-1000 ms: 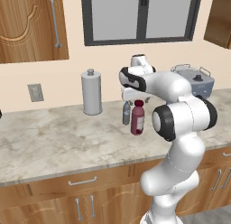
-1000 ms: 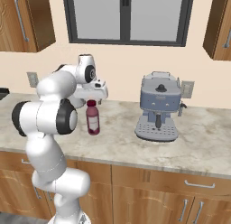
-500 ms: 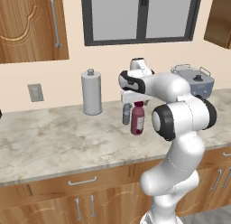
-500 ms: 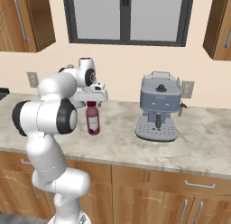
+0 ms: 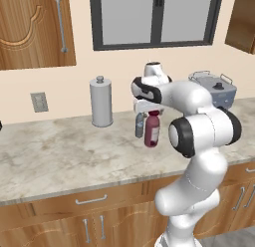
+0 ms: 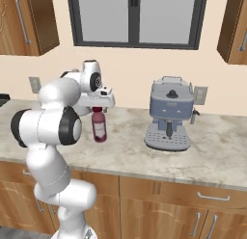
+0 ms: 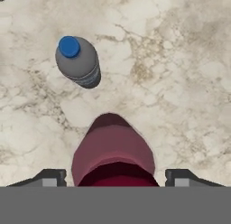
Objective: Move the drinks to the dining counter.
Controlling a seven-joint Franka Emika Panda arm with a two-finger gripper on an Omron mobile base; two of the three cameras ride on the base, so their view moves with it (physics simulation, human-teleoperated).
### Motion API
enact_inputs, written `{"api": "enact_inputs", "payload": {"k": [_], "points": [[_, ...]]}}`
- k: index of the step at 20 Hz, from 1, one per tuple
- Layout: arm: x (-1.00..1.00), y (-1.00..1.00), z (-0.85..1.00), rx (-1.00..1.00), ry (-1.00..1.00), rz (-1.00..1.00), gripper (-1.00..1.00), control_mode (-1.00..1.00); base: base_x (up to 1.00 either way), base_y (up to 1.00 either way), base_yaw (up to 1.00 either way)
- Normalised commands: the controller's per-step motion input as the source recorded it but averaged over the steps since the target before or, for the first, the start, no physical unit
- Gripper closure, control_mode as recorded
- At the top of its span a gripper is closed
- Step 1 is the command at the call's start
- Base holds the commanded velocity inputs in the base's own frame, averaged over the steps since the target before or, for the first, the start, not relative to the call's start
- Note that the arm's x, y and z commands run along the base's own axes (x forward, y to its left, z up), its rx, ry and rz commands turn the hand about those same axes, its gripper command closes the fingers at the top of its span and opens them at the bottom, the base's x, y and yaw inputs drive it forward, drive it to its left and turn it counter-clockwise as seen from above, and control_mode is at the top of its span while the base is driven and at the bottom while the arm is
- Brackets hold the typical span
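Note:
A dark-red juice bottle hangs upright just above the marble counter below the window. My gripper hangs straight over it, closed, one finger on each side of the bottle's top, holding it. A clear grey water bottle with a blue cap stands just left of the juice bottle, apart from it. The dining counter is out of view.
A tall grey canister with a knob stands at the wall, left of the bottles. A blue-grey coffee machine stands to their right. Wooden wall cabinets hang above, and drawers run below the counter edge.
The hand has risen a little with the juice bottle. The water bottle stands where it was.

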Motion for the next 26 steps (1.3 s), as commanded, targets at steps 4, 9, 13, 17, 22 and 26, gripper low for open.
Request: {"api": "enact_inputs", "payload": {"k": [4, 9, 13, 17, 22, 26], "points": [[-0.48, 0.0, 0.79, 0.0, -0.32, 0.0, 1.0, -1.0, 0.0, 0.0, 0.0], [-0.83, 0.0, 0.97, -0.01, -0.47, 0.0, 1.0, -1.0, 0.0, 0.0, 0.0], [-1.0, 0.0, 0.79, -0.06, -0.67, 0.0, 1.0, -1.0, 0.0, 0.0, 0.0], [-0.58, 0.0, 0.35, -0.07, -0.45, 0.0, 1.0, -1.0, 0.0, 0.0, 0.0], [0.0, 0.0, 0.0, 0.0, 0.0, 0.0, 1.0, 1.0, -0.53, 0.0, 0.18], [0.0, 0.0, 0.0, 0.0, 0.0, 0.0, 1.0, 1.0, -1.0, 0.0, 0.6]]}}
